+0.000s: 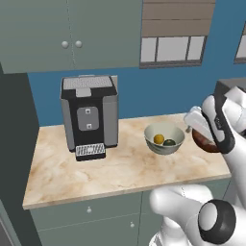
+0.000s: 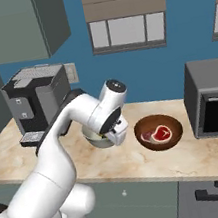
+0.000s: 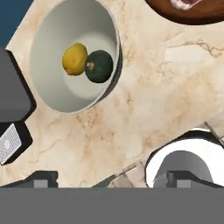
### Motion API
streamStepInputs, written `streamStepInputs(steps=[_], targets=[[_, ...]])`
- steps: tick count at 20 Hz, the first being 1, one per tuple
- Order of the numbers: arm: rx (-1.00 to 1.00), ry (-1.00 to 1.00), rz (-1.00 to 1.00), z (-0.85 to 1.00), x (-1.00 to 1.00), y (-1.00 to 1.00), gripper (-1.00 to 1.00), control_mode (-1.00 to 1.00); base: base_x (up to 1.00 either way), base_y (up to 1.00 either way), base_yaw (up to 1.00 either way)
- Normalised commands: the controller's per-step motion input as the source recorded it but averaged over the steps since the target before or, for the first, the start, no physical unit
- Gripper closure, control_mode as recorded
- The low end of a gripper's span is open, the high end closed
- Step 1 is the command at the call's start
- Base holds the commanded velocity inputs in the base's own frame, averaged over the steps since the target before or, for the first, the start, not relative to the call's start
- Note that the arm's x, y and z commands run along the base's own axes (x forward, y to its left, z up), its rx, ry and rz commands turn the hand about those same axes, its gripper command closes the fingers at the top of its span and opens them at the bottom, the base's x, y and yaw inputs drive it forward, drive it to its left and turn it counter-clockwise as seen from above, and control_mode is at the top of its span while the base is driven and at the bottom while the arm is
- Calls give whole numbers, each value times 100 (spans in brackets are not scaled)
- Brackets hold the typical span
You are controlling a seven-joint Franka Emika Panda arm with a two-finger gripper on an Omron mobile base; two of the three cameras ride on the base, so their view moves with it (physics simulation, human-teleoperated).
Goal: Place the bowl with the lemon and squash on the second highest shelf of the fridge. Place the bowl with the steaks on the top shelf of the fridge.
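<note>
Two bowls are sitting on the marble tabletop (image 1: 96, 173) ahead of you, and neither is being held. Nearest your arm, the pale bowl (image 1: 164, 138) is carrying the lemon (image 1: 158, 139) and the dark green squash (image 1: 169, 142); in the hand view the two are lying touching each other, the lemon (image 3: 75, 59) just beside the squash (image 3: 99, 66), low in the pale bowl (image 3: 57, 92). Your hand (image 3: 111, 180) is hanging above the tabletop with its fingers spread wide and nothing between them, and the pale bowl is lying off to one side of its line rather than between the fingertips.

Just beside that one, the brown bowl (image 2: 159, 132) is holding the steaks (image 2: 156, 134). You are getting them plainly from the right base view, where red meat is lying flat inside; from the left base view your forearm is covering most of the brown bowl (image 1: 204, 142), and the hand view is catching just its rim (image 3: 188, 15).

Going further back, the coffee machine (image 1: 89, 115) is standing against the blue wall, well apart from the pale bowl. The right base view is also giving you the microwave (image 2: 212, 99) at the far end of the tabletop, near the brown bowl, its door facing you.
</note>
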Motion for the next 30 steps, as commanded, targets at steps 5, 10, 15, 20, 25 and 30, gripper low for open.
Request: streamStepInputs(steps=[5, 10, 15, 20, 25, 30], targets=[[6, 16, -23, -58, 32, -1, -100, -100, 0, 0, 0], [0, 15, -21, -56, 45, -3, -100, -100, 0, 0, 0], [0, 2, -9, -30, 41, -3, -100, -100, 0, 0, 0], [0, 0, -6, -24, 38, 0, -100, -100, 0, 0, 0], [0, 0, -7, -32, 38, 0, -100, -100, 0, 0, 0], [0, 0, -6, -31, 41, 0, -100, -100, 0, 0, 0]])
